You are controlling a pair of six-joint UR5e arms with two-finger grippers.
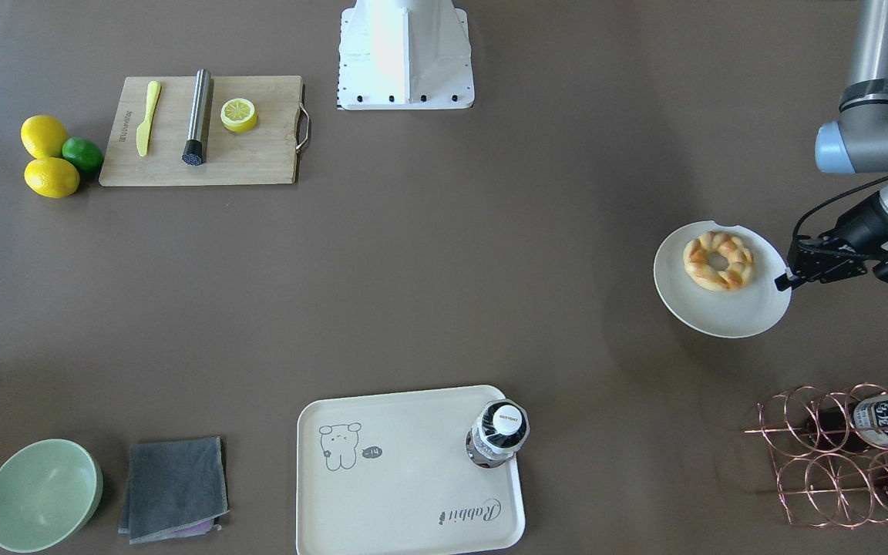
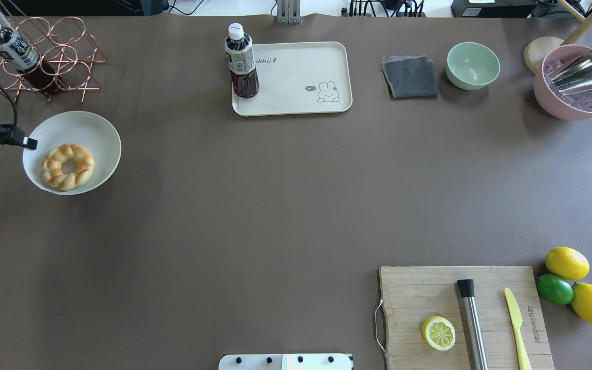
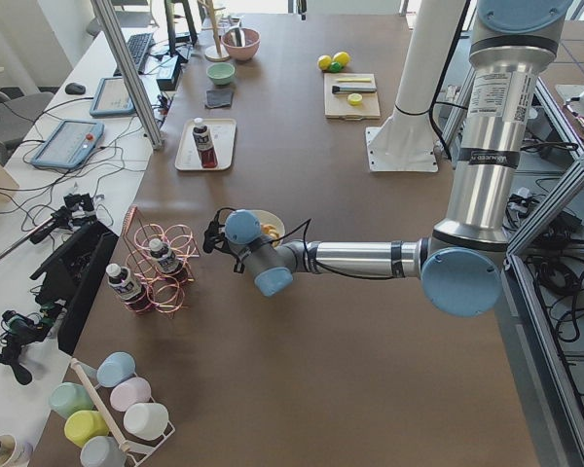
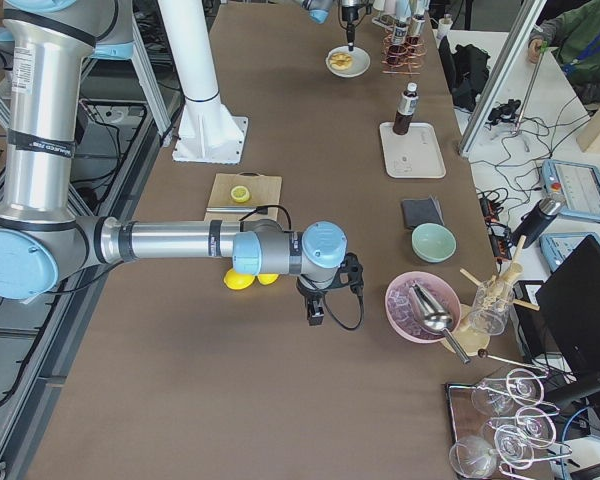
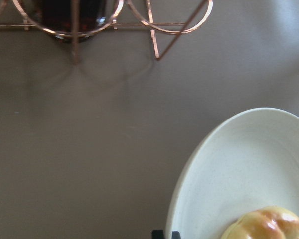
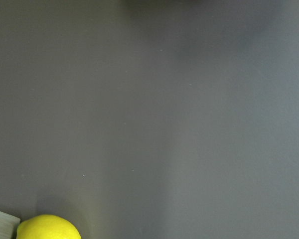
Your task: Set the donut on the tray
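Observation:
The donut, a twisted golden ring, lies on a round off-white plate on my left side; it also shows in the overhead view and the left wrist view. My left gripper holds the plate by its outer rim, beside the donut, with its fingers closed on it; it also shows in the overhead view. The cream tray lies at the table's far edge with a dark drink bottle standing on one corner. My right gripper shows only in the exterior right view, near the lemons; it is open.
A copper wire rack with bottles stands just beyond the plate. A green bowl, a grey cloth and a pink bowl of ice line the far edge. A cutting board holds a lemon half, a knife and a metal cylinder, with lemons and a lime beside it.

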